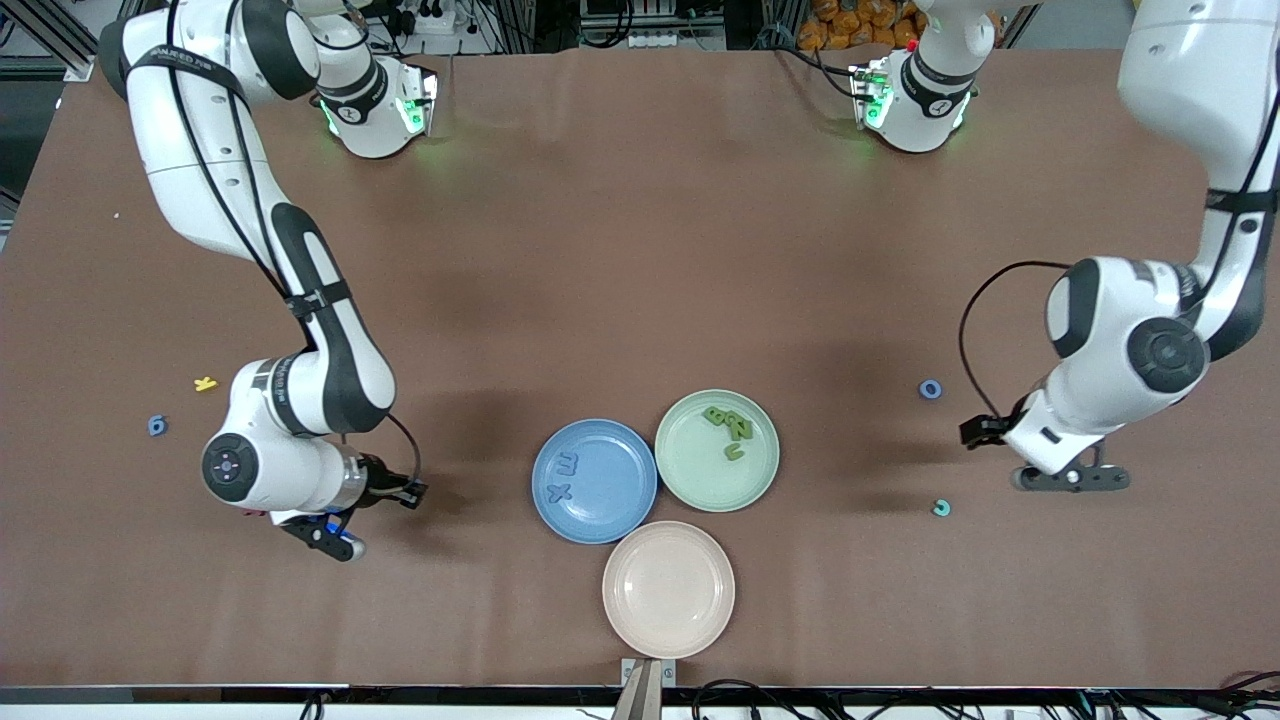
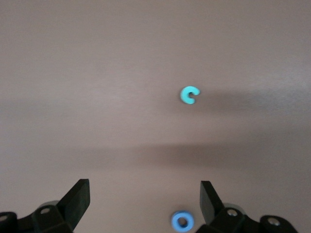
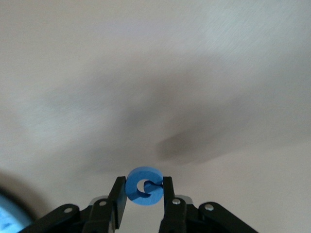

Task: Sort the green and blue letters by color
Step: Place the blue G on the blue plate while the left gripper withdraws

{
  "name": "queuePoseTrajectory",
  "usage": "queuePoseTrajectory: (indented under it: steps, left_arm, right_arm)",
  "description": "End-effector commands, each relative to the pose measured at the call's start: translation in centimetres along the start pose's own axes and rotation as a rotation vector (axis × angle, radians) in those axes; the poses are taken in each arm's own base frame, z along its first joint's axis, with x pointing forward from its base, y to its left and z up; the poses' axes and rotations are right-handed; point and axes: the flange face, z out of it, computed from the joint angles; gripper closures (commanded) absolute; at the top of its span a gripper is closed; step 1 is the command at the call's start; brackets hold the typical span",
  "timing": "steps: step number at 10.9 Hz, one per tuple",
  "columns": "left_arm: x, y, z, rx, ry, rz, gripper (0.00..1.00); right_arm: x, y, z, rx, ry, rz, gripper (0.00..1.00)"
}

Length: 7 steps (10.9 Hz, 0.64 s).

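My right gripper (image 1: 335, 537) is shut on a blue letter (image 3: 144, 186) and holds it a little above the table, toward the right arm's end and apart from the blue plate (image 1: 640, 500). That plate holds two blue letters (image 1: 566, 476). The green plate (image 1: 690, 480) holds several olive green letters (image 1: 729, 427). My left gripper (image 1: 1070, 480) is open and empty (image 2: 144, 194), over bare table. A blue ring-shaped letter (image 1: 930, 389) (image 2: 182, 221) and a teal C-shaped letter (image 1: 941, 508) (image 2: 190, 95) lie near it. Another blue letter (image 1: 157, 425) lies toward the right arm's end.
A pale pink plate (image 1: 668, 640) with nothing on it sits nearest the front camera, touching the blue plate. A yellow letter (image 1: 205, 383) lies near the loose blue letter. A dark red bit (image 1: 250, 512) shows under the right arm's wrist.
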Motion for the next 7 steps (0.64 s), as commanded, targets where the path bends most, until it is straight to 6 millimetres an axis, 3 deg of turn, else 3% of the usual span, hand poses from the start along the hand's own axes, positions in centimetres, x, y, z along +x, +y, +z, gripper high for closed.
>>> queuePoseTrajectory:
  steps: [1,4,7]
  left_arm:
    - [-2.9,-0.4,-7.4,0.032,-0.008,-0.008,0.00]
    - [-4.8,0.5,-15.9,-0.086,0.022,-0.079,0.00]
    - [-5.4,0.7,-23.0,-0.081,-0.028,-0.038,0.00]
  right_arm:
    - [-1.9,-3.9,-0.5,0.065,0.008,0.192,1.00]
    - [-5.4,-9.9,-0.4,0.170,0.055,0.386,1.00]
    - [-9.5,-16.0,-0.3,0.349,0.123,0.564,1.00]
